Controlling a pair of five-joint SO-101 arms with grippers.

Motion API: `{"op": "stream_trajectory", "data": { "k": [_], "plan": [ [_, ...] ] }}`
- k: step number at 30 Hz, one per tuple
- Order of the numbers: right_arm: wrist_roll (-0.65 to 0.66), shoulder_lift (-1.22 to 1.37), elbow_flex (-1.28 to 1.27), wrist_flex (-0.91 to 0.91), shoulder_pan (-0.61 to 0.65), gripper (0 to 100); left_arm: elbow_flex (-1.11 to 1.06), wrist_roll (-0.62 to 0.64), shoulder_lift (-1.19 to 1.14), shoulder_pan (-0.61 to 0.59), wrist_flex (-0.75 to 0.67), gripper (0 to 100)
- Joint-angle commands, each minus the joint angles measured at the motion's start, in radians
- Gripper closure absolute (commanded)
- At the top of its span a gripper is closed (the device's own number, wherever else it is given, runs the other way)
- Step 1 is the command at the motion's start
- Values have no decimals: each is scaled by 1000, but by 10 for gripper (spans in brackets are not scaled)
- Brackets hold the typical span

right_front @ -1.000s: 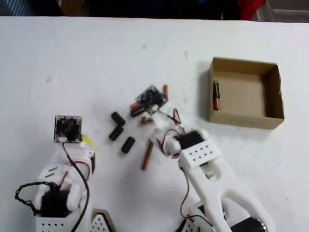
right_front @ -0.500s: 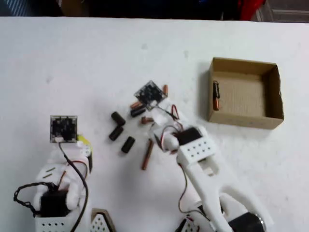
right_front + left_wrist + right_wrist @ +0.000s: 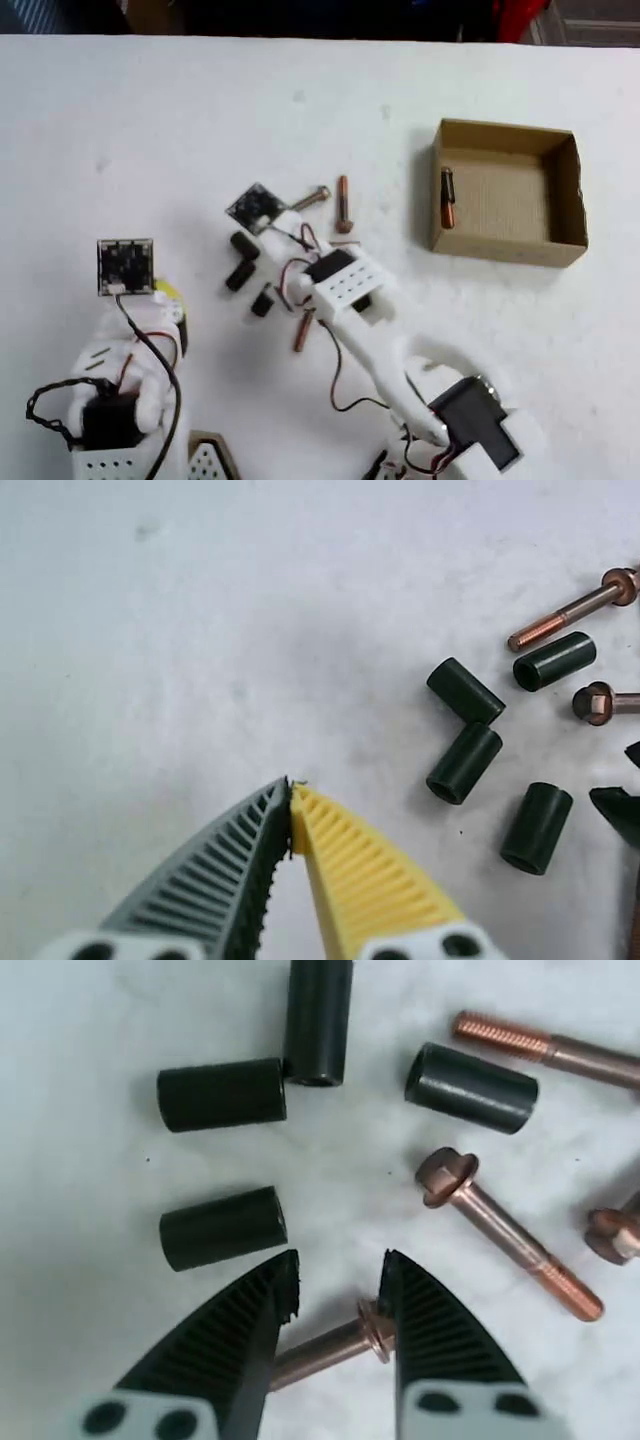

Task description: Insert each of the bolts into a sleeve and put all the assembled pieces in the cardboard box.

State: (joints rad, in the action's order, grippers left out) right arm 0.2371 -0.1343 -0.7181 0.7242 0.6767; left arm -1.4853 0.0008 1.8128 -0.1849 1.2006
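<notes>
My right gripper (image 3: 340, 1278) is open and low over the pile, with a copper bolt (image 3: 330, 1345) lying between its black fingers (image 3: 255, 1320). Just beyond its tips lie black sleeves (image 3: 222, 1227), (image 3: 222, 1093), (image 3: 470, 1087) and another bolt (image 3: 505, 1230). In the high view, the right arm (image 3: 345, 285) covers the pile's middle, with two bolts (image 3: 343, 203) beyond it and one (image 3: 303, 330) beside it. My left gripper (image 3: 290, 785) is shut and empty over bare table, left of several sleeves (image 3: 464, 763). The cardboard box (image 3: 560, 195) at the right holds one assembled piece (image 3: 447, 197).
The white table (image 3: 150, 120) stretches wide to the left and back of the pile. The left arm (image 3: 125, 390) sits at the front left corner. Dark clutter lines the far edge behind the table.
The right arm has swung left across the pile, uncovering two bolts that its wrist had partly hidden. The left arm has barely shifted.
</notes>
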Motion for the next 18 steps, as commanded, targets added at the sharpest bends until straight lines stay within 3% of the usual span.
{"op": "stream_trajectory", "data": {
  "k": [1,9,18],
  "plan": [
    [-71,-31,48,-7,5,883,5,-11,8,-10,-6,978],
    [-417,-59,48,-5,41,879,5,-11,8,-10,-9,978],
    [-445,-56,48,-7,87,879,5,-11,8,-10,-9,978]
  ]
}}
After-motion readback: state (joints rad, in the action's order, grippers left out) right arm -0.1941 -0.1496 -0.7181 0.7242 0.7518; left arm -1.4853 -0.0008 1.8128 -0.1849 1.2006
